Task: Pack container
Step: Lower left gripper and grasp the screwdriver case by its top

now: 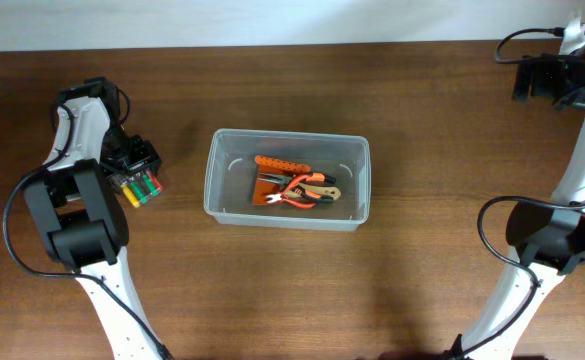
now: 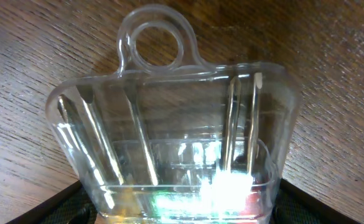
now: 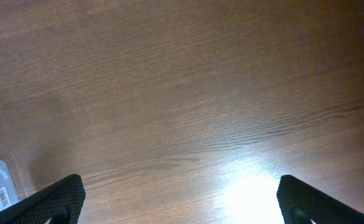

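Container (image 1: pixel 212 185) sits mid-table (image 1: pixel 422 120), with orange-handled pliers (image 1: pixel 297 195) and a few other orange bits inside. Left fingers (image 2: pixel 66 205) are off to its left, pinching a little clear case (image 2: pixel 169 124) of coloured screwdrivers at the end opposite its hang loop. Right fingers (image 3: pixel 60 199) are spread wide with nothing between them, well away near the far right corner.

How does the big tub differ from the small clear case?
The tub is far bigger than the case. The tub stands open mid-table holding orange tools; the case sits at the left gripper, holding coloured screwdrivers. Both are clear plastic.
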Tool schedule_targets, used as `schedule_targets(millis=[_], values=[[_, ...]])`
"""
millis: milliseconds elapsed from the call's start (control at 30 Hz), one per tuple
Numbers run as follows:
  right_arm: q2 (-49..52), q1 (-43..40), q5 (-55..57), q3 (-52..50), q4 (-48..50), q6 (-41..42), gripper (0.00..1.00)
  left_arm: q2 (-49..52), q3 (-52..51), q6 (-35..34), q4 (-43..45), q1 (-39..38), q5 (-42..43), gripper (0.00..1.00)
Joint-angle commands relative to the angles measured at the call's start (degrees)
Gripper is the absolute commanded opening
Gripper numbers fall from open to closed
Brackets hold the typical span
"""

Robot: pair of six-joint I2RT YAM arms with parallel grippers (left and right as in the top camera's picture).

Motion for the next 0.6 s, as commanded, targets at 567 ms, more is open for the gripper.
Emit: schedule_targets(millis=[567], values=[[-1.3,-0.1,-0.3,0.6,-0.3,0.5,0.99,-12.1,-1.6,0.0,4.0,0.0,-1.7,0.83]])
